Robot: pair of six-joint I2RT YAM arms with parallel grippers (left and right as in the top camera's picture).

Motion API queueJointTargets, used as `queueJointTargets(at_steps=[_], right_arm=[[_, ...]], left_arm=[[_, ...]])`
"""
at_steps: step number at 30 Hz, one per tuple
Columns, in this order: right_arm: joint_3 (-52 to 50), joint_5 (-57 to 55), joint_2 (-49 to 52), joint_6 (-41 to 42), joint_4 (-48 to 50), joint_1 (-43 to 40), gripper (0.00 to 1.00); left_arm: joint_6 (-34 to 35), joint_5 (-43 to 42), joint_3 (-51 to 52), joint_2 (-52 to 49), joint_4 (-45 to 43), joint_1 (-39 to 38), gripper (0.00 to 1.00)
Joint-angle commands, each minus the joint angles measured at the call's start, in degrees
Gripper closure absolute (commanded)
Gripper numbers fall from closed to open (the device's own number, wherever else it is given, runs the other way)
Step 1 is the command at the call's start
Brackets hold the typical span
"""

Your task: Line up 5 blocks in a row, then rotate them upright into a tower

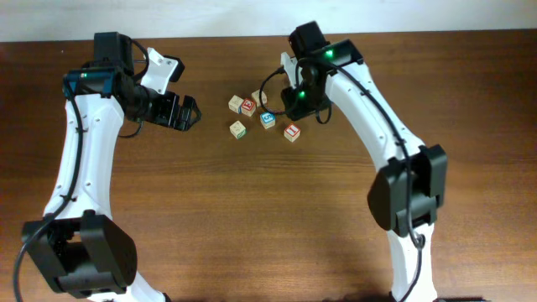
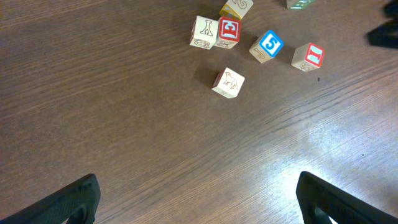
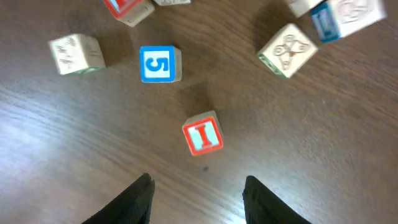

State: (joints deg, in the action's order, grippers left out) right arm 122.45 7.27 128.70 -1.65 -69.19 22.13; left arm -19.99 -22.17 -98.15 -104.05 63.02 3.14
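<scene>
Several small pale-wood blocks lie scattered near the table's middle, not touching in a line. Among them are a blue "5" block [image 1: 268,120] [image 3: 159,64], a red "I" block [image 1: 291,132] [image 3: 203,135], a plain block with a dog drawing [image 1: 239,129] [image 2: 228,82], and a plain block [image 2: 204,32] touching a red one [image 2: 229,32]. My right gripper [image 3: 198,193] is open and hovers just short of the red "I" block, with nothing between its fingers. My left gripper [image 1: 192,113] [image 2: 198,199] is wide open, empty, and left of the blocks.
A green-edged block [image 3: 287,50] and a cluster with a blue-sided block [image 3: 329,18] lie to the right in the right wrist view. Bare brown wood table [image 1: 252,218] surrounds the blocks. The right arm [image 1: 377,117] reaches in from the right.
</scene>
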Motion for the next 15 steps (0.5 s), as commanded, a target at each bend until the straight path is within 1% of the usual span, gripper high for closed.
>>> queueJointTargets(at_steps=[1,7,15], right_arm=[[0.6,-4.1,5.7,-1.7,0.7,1.9,0.52],[0.6,-5.3,8.7,-5.1,3.5,2.7,0.51],[0.6,-5.8,11.8,-6.1,5.6,2.6,0.51]], left_arm=[[-0.3,-0.9,-1.3,-0.1,0.1,0.0,0.01],[-0.3,-1.0,-1.3,-0.1,0.1,0.0,0.01],[-0.3,-0.9,-1.3,-0.1,0.1,0.0,0.01]])
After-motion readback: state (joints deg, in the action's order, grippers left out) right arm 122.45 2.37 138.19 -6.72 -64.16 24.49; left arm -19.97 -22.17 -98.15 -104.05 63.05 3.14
